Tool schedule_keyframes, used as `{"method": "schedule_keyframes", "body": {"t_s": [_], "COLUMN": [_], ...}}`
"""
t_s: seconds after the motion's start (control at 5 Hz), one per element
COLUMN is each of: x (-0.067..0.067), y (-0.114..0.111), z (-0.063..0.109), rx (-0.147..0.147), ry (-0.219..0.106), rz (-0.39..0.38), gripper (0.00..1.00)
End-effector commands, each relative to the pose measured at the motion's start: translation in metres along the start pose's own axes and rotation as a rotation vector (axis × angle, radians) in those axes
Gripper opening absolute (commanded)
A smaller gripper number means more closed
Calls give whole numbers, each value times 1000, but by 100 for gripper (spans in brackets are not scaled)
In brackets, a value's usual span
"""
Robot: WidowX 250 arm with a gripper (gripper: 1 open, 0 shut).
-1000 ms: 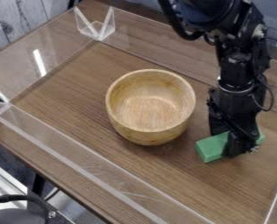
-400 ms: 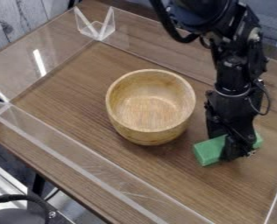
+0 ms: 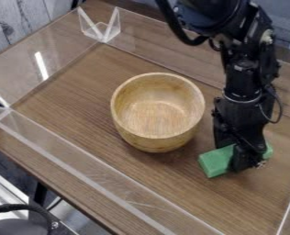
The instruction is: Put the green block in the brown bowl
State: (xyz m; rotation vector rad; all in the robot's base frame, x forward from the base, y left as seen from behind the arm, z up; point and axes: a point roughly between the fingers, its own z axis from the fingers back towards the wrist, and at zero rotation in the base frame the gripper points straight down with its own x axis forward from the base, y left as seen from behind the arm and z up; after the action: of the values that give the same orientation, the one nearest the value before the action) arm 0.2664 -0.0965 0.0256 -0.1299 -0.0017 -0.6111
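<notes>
Black gripper (image 3: 246, 154) points straight down over the green block (image 3: 221, 162), near the right edge of the wooden tabletop (image 3: 74, 92). Fingers straddle the block's right half, jaws closed against its sides; the block's left end sticks out clear of them. Block looks to be resting on the surface, though contact under it isn't clear from this angle.

Brown bowl (image 3: 159, 111) sits upright around the middle of the tabletop, just left of the block, with a small gap between them. Inside of the bowl shows only wood grain.

Clear acrylic walls (image 3: 61, 147) run along the tabletop's edges; a small clear bracket (image 3: 98, 25) stands at the far left corner, well apart from bowl and block.
</notes>
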Motion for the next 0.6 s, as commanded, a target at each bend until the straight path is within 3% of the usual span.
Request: {"method": "schedule_keyframes", "body": {"t_s": [0.0, 0.4], "x": [12, 17], "y": [-1, -1], "z": [22, 28], "rx": [30, 42], "ry": [-70, -82], "rz": [-20, -29], "gripper": [0, 0]}}
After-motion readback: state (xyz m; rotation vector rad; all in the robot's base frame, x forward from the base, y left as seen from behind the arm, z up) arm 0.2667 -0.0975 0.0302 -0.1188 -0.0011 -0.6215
